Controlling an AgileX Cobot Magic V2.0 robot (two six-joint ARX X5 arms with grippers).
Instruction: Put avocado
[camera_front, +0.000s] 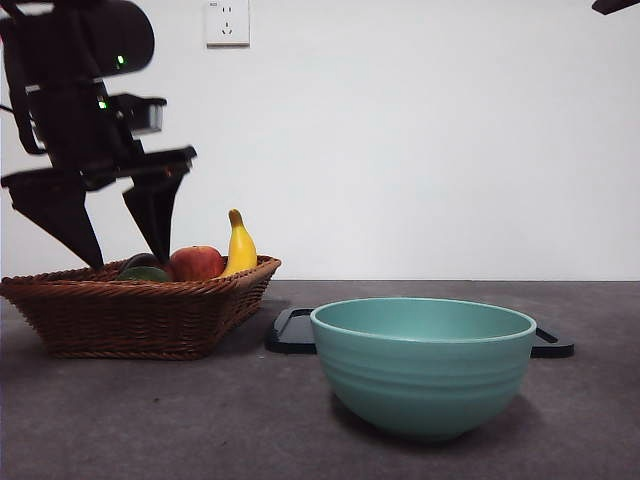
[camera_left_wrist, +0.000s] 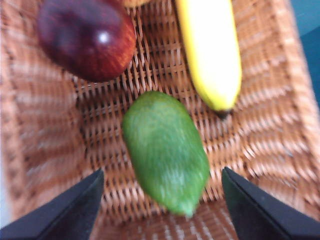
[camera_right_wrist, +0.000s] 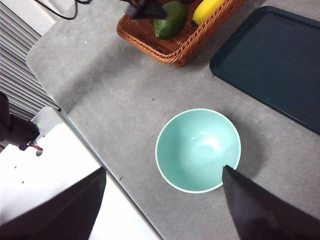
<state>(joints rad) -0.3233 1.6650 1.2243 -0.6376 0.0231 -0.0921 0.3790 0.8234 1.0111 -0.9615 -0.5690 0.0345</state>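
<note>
left gripper (camera_front: 128, 262) wide open, holding nothing, jaws straddling avocado (camera_left_wrist: 165, 151) in basket (camera_front: 140, 310); right gripper (camera_right_wrist: 162, 205) open, empty.

My left gripper (camera_front: 112, 235) is matte black, with wedge-shaped tapering jaws, and I see green indicator lights on its bulky housing.

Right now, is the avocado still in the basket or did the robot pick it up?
In the basket. The avocado lies on the wicker basket floor, with the left gripper above it, jaws open on either side, not touching.
</note>
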